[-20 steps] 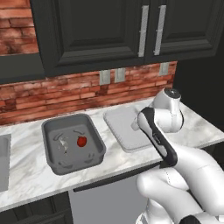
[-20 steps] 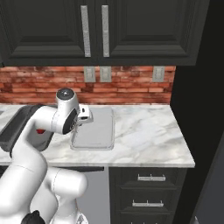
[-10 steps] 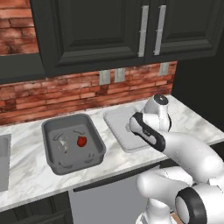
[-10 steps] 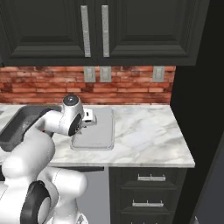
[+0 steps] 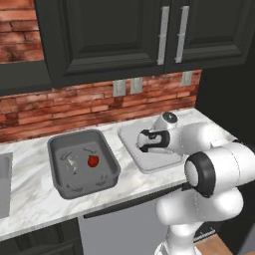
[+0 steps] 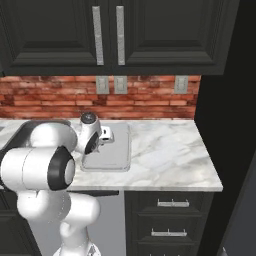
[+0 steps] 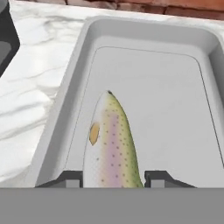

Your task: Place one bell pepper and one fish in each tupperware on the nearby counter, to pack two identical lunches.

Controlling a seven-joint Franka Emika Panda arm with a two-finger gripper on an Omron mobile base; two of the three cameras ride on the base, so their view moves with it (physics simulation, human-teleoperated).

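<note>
Gripper point(image 7: 113, 178) grasps a fish point(image 7: 110, 144) over the light tray point(image 7: 52, 118), frame centre. Dark tub point(image 5: 107, 164), centre left, holds a red pepper point(image 5: 92, 161).

Showing two tupperware: one dark tub point(image 5: 82, 167), one light tray point(image 5: 149, 149). Counting two fish point(image 7: 111, 144) point(image 5: 71, 162), one red pepper point(image 5: 92, 160).

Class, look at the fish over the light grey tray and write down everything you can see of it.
The fish looks like a trout: olive-green back with dark speckles, a pink stripe along its side, a pale belly and a small orange fin. It lies lengthwise, narrow end pointing away from the camera, over the bare floor of the light grey tray. The gripper has a finger on each side of it; whether it rests on the tray cannot be told.
</note>
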